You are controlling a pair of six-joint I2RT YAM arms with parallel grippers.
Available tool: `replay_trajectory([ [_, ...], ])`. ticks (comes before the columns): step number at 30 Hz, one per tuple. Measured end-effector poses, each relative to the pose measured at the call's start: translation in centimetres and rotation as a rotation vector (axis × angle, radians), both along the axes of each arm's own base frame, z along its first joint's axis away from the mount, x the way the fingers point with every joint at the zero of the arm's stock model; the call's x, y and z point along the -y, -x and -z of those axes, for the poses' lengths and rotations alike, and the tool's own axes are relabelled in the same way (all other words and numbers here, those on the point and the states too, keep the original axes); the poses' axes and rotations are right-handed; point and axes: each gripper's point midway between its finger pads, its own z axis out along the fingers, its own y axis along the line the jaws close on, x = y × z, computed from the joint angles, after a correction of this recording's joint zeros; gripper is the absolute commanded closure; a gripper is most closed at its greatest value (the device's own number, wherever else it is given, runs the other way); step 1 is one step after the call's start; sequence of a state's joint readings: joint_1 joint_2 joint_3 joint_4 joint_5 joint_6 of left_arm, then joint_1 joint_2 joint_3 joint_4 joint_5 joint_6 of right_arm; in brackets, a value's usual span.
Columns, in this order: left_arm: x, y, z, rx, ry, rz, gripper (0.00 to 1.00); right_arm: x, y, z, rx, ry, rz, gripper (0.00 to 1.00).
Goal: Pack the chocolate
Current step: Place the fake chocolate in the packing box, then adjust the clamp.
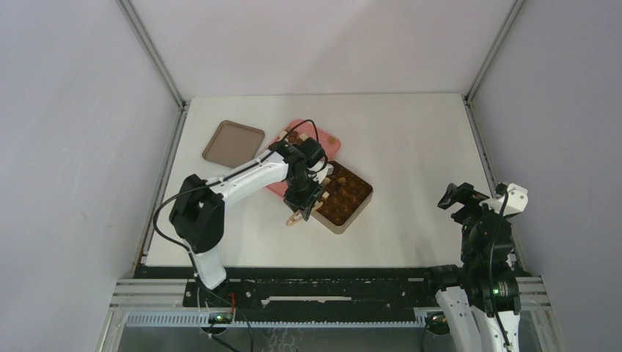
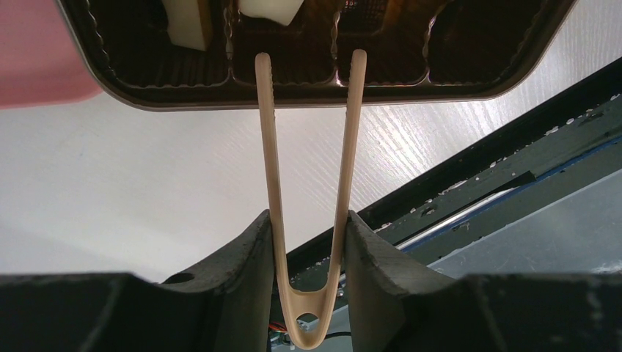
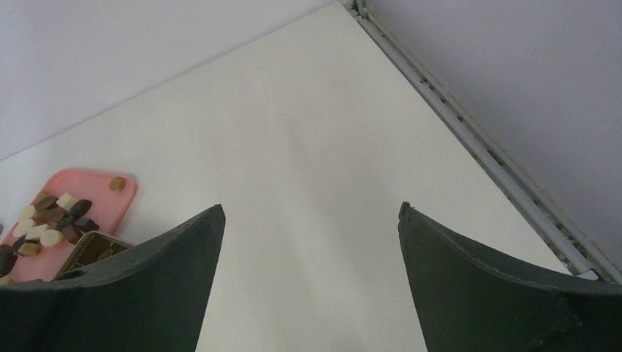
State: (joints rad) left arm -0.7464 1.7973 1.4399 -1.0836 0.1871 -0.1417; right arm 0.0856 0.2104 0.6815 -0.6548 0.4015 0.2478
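My left gripper is shut on thin wooden tongs, its fingers pressing the two arms near the hinge end. The tong tips stand apart, with nothing between them, over a compartment at the near edge of the square tin. Cream-white chocolate lies in the compartments just beyond the tips. In the top view the left gripper hangs over the tin's left side. More chocolate lies loose on the pink tray. My right gripper is open and holds nothing.
A brown lid lies at the back left beside the pink tray. The right gripper is raised near the table's right edge, far from the tin. The table's metal front rail runs just below the tin.
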Motion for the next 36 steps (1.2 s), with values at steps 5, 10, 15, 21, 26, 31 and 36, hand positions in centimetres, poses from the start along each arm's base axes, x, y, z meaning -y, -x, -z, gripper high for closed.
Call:
replay_trajectory([
  [5, 0.0, 0.0, 0.0, 0.000, 0.000, 0.000, 0.59, -0.4, -0.1, 0.0, 0.000, -0.004, -0.022, 0.04],
  [10, 0.0, 0.0, -0.2, 0.004, 0.004, 0.000, 0.59, -1.7, -0.6, 0.4, -0.015, -0.029, -0.093, 0.04],
  [15, 0.1, 0.0, -1.4, 0.031, 0.031, 0.000, 0.59, -4.4, -1.9, 2.0, -0.091, -0.139, -0.195, 0.05],
  [21, 0.9, -0.7, -3.2, 0.071, 0.077, 0.003, 0.59, -8.3, -3.3, 2.6, -0.119, -0.354, -0.316, 0.07],
  [26, 2.7, -1.7, -5.4, 0.124, 0.142, 0.018, 0.59, -11.8, -4.6, 3.8, -0.140, -0.576, -0.408, 0.08],
  [31, 4.4, -1.9, -7.2, 0.159, 0.196, 0.036, 0.59, -15.7, -5.1, 5.6, -0.205, -0.759, -0.487, 0.08],
  [36, 5.9, -1.4, -8.5, 0.184, 0.232, 0.065, 0.59, -19.5, -5.5, 5.2, -0.241, -0.854, -0.570, 0.11],
])
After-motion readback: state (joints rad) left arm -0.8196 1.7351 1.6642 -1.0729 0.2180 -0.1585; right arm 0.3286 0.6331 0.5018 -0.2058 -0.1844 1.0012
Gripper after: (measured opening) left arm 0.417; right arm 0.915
